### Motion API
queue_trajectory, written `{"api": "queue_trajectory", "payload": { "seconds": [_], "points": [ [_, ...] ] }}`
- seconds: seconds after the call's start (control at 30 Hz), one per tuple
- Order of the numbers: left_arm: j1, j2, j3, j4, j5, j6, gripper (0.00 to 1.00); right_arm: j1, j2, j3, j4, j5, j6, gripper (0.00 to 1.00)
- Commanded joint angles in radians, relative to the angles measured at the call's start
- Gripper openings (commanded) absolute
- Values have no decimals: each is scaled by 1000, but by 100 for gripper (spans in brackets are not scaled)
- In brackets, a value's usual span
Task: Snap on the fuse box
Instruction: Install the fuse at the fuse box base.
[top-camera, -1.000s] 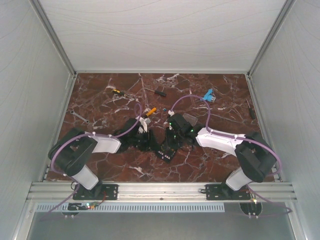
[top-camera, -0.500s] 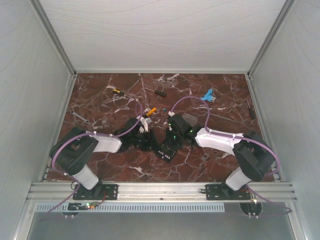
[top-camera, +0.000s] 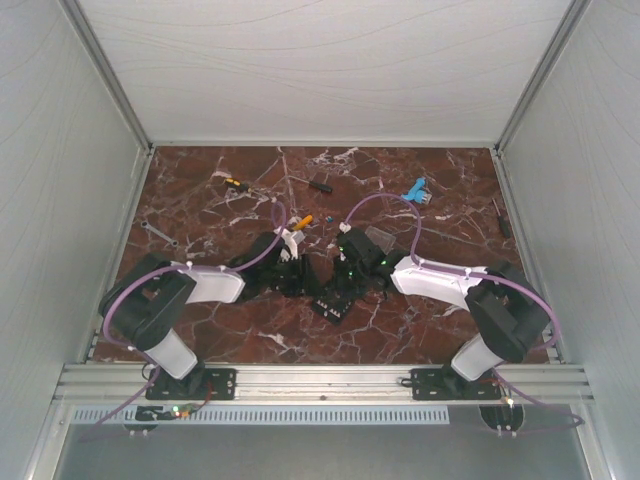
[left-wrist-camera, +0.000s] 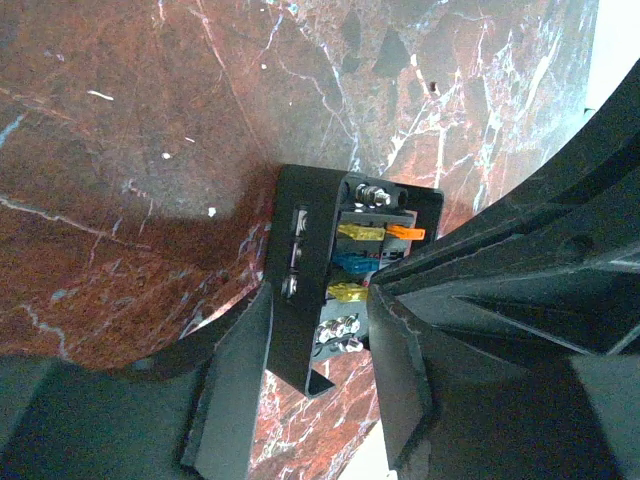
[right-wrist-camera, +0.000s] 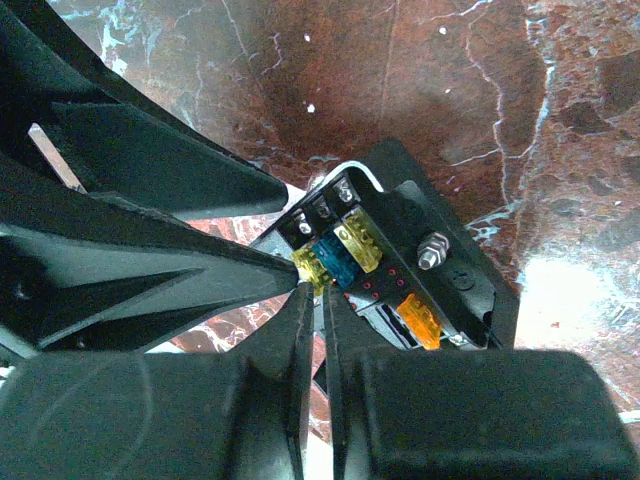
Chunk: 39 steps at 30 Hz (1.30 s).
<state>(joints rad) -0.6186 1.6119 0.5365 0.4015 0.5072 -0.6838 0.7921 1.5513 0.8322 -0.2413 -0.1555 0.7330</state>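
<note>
Fuse box (left-wrist-camera: 305, 240) — black, yellow, blue and orange fuses showing; on the red marble tabletop (left-wrist-camera: 120, 150), near centre between the arms. Left gripper (left-wrist-camera: 318, 305): jaws open over the box. Right gripper (right-wrist-camera: 320, 290): jaws together — tips at a yellow fuse (right-wrist-camera: 308, 266).

From above, the fuse box (top-camera: 333, 303) is mostly covered by the left hand (top-camera: 305, 283) and right hand (top-camera: 340, 288), and its fuses are too small to tell apart. Each wrist view loses 1 side of the box behind the other arm's hand. The small tools (top-camera: 236, 184) at the far edge of the counter (top-camera: 200, 330) include screwdrivers.
</note>
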Motion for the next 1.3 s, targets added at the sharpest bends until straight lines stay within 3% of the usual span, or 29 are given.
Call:
{"api": "queue_trajectory", "payload": {
  "seconds": [0.0, 0.73, 1.27],
  "points": [
    [-10, 6, 46, 13, -10, 11, 44, -8, 3, -17, 13, 18, 8, 2],
    [-59, 36, 52, -89, -92, 64, 40, -26, 102, -74, -141, 125, -66, 0],
    [-59, -6, -1, -16, -49, 12, 40, -70, 152, -89, -252, 292, -132, 0]
  ]
}}
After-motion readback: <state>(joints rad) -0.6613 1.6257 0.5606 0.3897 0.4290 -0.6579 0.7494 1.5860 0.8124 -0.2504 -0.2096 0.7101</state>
